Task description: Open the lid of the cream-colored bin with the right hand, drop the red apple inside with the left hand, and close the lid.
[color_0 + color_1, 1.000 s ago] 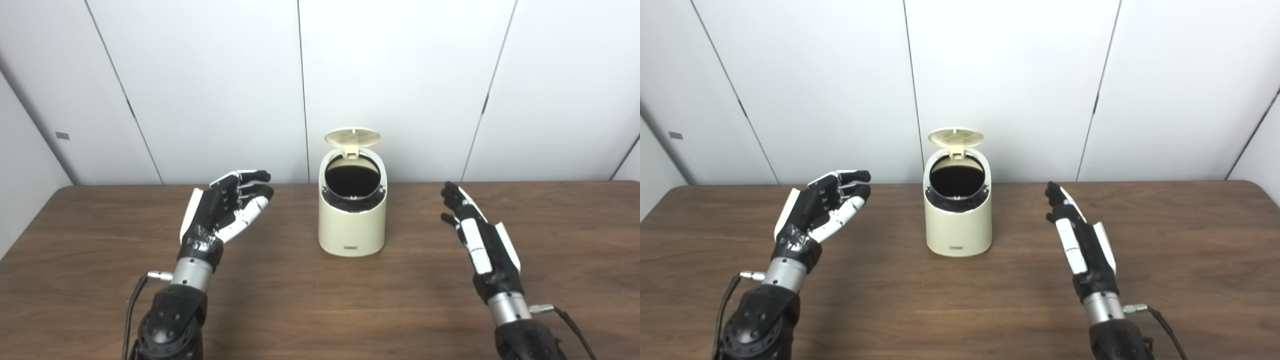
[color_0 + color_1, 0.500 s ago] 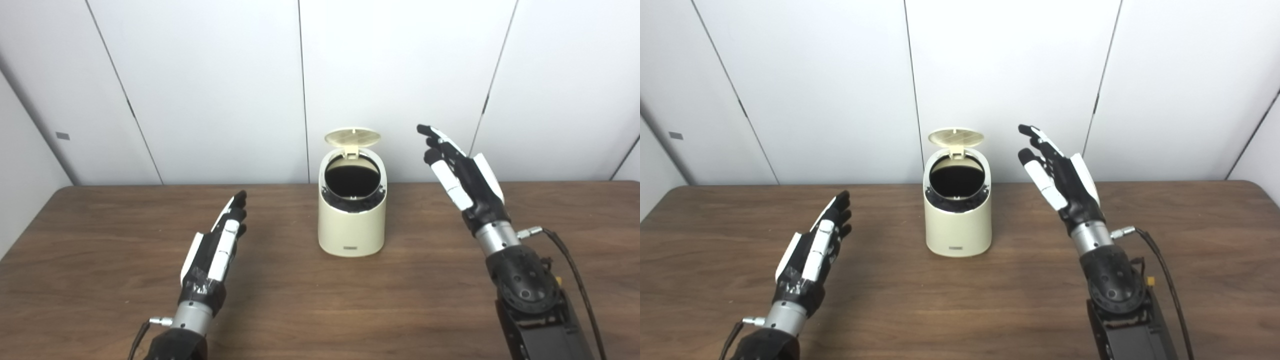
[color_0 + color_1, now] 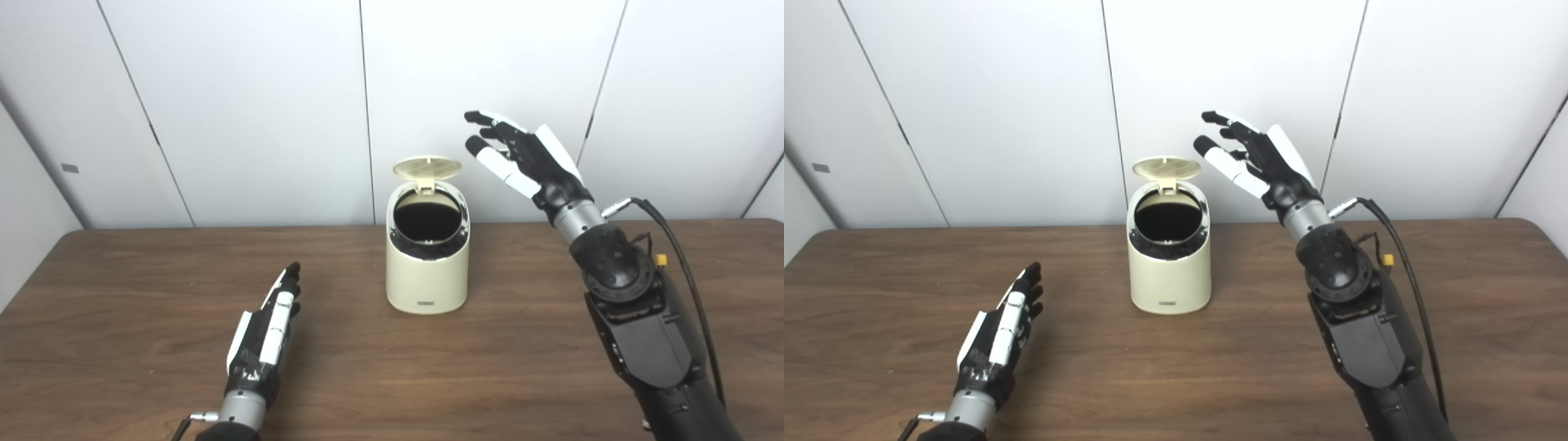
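The cream-colored bin point(image 3: 427, 275) stands on the table near its far middle. Its round lid point(image 3: 427, 168) is tipped up and back, and the dark inside shows. No red apple is in view in either eye view. My right hand point(image 3: 520, 156) is open and empty, raised to the upper right of the lid, fingers spread and pointing left toward it, not touching. My left hand point(image 3: 266, 334) is open and empty, low over the table to the front left of the bin, fingers straight and pointing forward.
The brown wooden table point(image 3: 122, 275) runs across the whole view, with white wall panels point(image 3: 245, 92) close behind the bin. A black cable point(image 3: 680, 251) hangs along my right forearm.
My right hand has risen from above the table on the right to beside and above the lid. My left hand has turned edge-on, pulled back and lowered. The view has shifted slightly.
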